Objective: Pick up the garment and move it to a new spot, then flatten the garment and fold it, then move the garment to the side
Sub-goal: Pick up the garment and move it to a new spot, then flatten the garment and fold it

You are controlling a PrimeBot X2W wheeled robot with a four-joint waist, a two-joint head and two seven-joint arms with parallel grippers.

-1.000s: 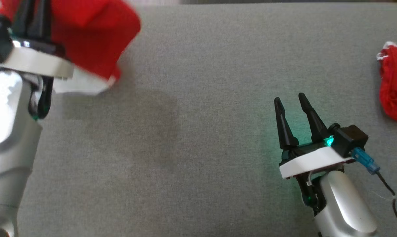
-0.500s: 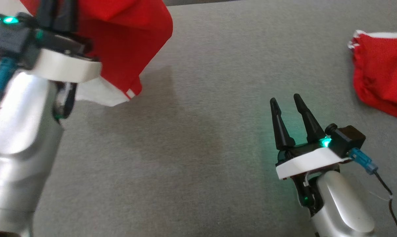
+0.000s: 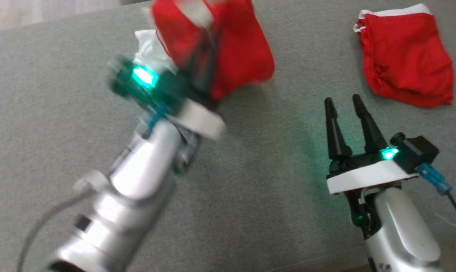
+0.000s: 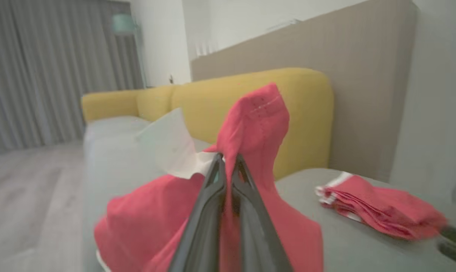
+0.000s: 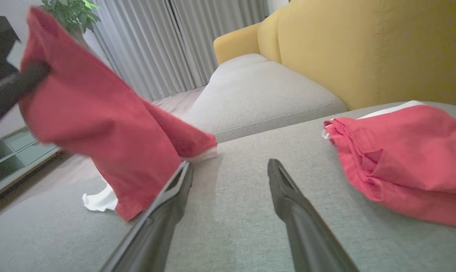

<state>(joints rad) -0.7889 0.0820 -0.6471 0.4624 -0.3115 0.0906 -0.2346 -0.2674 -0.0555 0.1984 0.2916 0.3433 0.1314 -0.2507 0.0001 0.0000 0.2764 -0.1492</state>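
Inspector: Two red pieces noted. Position of the garment (image 3: 243,56)?

Officer: Raised off the grey cushion (image 3: 250,196). It hangs from the left gripper (image 4: 226,166), whose fingers are pinched together on a fold. Its lower white edge hangs close to the cushion.

Inspector: State of the right gripper (image 3: 343,100)?

Officer: Fingers spread, nothing between them, low over the cushion.

Inspector: Second piece?

Officer: The other red garment (image 3: 405,64) lies folded on the cushion beyond the right gripper, well apart from the held one.

Yellow sofa (image 5: 364,49), grey curtains (image 5: 156,45)
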